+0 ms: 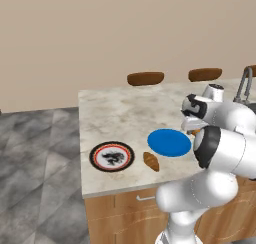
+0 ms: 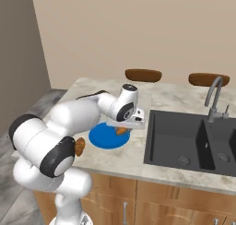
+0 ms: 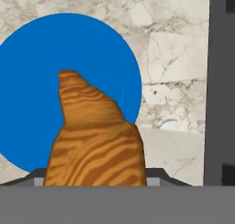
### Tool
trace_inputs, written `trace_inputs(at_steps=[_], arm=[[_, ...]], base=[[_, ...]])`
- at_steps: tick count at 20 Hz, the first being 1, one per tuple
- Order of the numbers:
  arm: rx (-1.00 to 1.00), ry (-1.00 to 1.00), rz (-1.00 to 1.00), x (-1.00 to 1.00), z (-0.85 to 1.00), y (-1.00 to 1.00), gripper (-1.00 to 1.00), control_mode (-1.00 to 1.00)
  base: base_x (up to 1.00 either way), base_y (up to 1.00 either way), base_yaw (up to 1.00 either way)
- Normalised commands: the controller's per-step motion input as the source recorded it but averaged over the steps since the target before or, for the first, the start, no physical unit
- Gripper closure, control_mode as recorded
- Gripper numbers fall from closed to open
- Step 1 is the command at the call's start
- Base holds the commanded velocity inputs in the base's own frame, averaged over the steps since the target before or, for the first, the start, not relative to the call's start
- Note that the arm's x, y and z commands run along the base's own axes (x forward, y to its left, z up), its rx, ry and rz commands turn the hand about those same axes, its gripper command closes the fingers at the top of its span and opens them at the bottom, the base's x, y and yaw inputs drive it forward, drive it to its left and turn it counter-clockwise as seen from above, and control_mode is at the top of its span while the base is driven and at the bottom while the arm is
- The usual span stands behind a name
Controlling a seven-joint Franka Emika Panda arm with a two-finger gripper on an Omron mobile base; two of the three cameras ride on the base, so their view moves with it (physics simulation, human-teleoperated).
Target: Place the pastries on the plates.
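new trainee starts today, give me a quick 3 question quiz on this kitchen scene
1. True or false: a pastry lies on the counter between the two plates.
2. Which plate is under the tool? A) blue plate B) patterned plate
3. Fill in: right of the blue plate in the right base view sits a dark double ____.

Key: 1 true. 2 A; the pastry at the tool hangs over the blue plate. 3 sink.
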Motion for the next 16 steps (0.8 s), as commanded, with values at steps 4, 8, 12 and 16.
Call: trace_inputs(at_steps=[4, 8, 12, 16], arm=[[0.00, 0.02, 0.00, 0.20, 0.01, 0.49, 1.00, -1.00], [0.00, 0.02, 0.00, 0.18, -0.13, 0.16, 1.00, -1.00], [-0.02, 0.11, 0.00, 0.11, -0.29, 0.23, 1.00, -1.00], [-0.07, 0.06, 0.00, 0.10, -0.19, 0.46, 1.00, -1.00]], base=[[0.00, 0.00, 0.00], [0.00, 0.00, 0.00], [0.00, 0.00, 0.00], [0.00, 0.00, 0.00]])
